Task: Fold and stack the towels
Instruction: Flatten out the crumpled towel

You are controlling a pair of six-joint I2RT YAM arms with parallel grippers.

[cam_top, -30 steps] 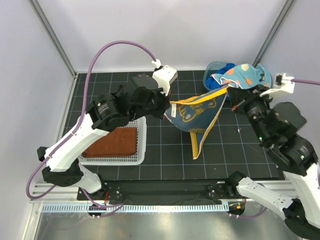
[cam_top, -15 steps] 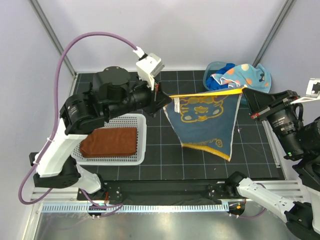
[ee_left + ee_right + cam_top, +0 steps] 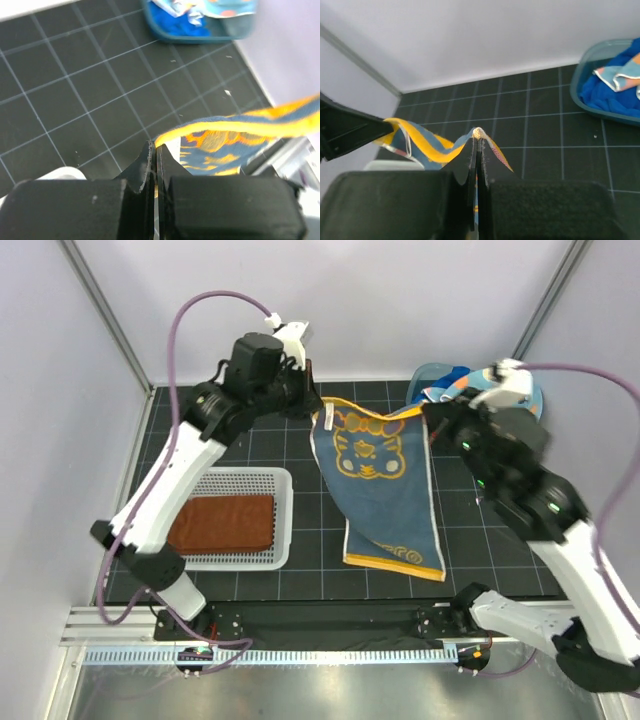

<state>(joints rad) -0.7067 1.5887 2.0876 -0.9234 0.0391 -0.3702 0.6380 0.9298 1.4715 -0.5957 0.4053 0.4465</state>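
We see, from above, the white mesh basket [image 3: 283,520] holding a folded rust-brown towel [image 3: 222,523]. The smaller blue tub [image 3: 587,67] holds a royal blue towel [image 3: 180,20] and a spotted towel [image 3: 225,6]. Only the overhead view shows the basket clearly; the wrist views show each pinch close up. The left gripper [image 3: 156,150] and right gripper [image 3: 479,137] are each clamped on a top corner of the yellow-bordered blue towel [image 3: 378,490]. It hangs between them, its lower edge clear of the table [image 3: 470,560].
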